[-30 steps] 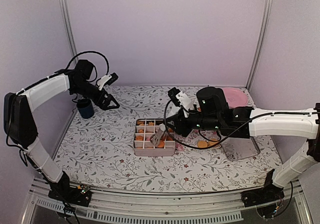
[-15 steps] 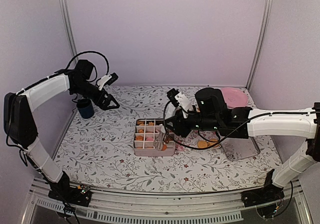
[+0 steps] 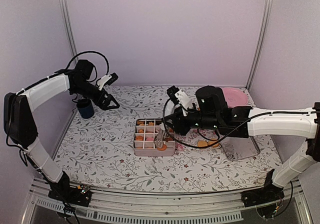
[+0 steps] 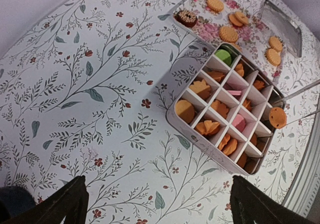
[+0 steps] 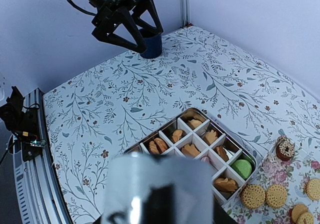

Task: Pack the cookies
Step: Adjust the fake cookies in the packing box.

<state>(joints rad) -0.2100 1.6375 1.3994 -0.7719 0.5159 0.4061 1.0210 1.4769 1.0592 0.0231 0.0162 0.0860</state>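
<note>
We see the right gripper [image 3: 167, 117] well above the right-hand side of the divided box [image 3: 154, 153] at the centre of the overhead view. From the left wrist camera, the two thin prongs of the tongs it holds reach in from the right edge of the frame. They pinch one round orange cookie [image 4: 277, 117] at the box's right corner. Most compartments already hold cookies [image 4: 200, 89]: orange-tan ones, a couple of pink, and a green cookie [image 4: 223, 57] in the topmost cell. More lie loose on a floral mat [image 4: 207, 31] toward the upper right of that frame, with a dark brown cookie [image 4: 186, 17] at its left end and a metal tray [image 4: 282, 26] beside it. The left gripper [image 3: 108, 102] hangs in the upper left of the overhead view. Its fingers are spread wide and hold nothing, and it sits just beside a blue cup [image 3: 85, 108]. A pink plate [image 3: 235, 95] sits at the back right.
</note>
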